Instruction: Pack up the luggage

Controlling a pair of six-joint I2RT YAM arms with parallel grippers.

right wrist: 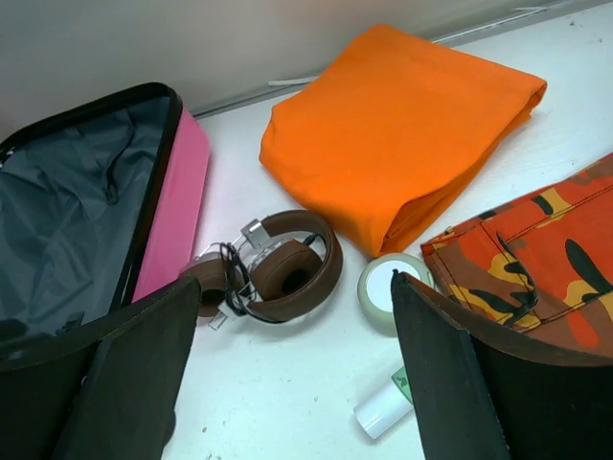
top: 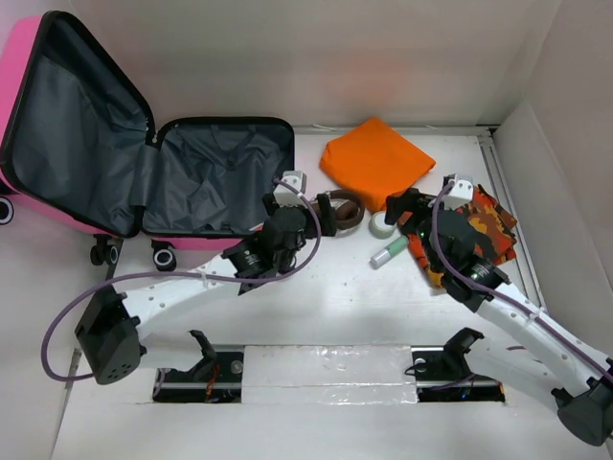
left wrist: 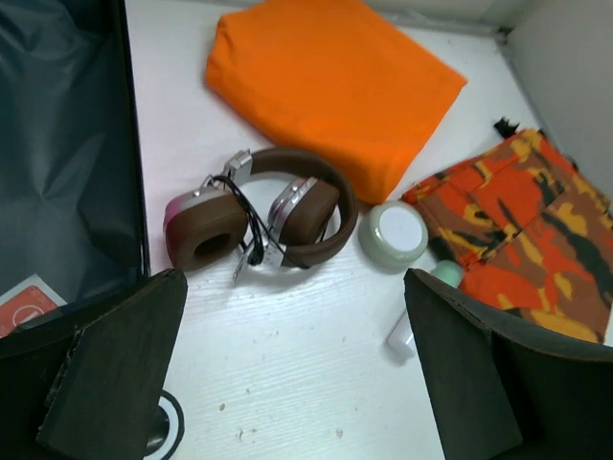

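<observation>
Far left on the table [top: 316,307], the luggage [top: 215,182] lies wide open: one half flat with its grey lining up, the lid tilted up to the left of it, wheels on the near side. The left gripper [left wrist: 292,283] hovers just beside its rim, over the headphones [left wrist: 259,216], jaws spread wide and holding nothing. The right gripper [right wrist: 297,287] is equally wide and equally empty, well above the tin [right wrist: 388,286] and camo garment [right wrist: 536,259].

That pink shell looks stiff and smooth, probably light while unfilled, and those wheels suggest it could skate away if shoved. The glossy curve offers little for two fingers. The best hold is likely the lid's zipper rim, a thin edge the jaws can pinch when closing. The lining looks soft, so it should take dropped items gently.
</observation>
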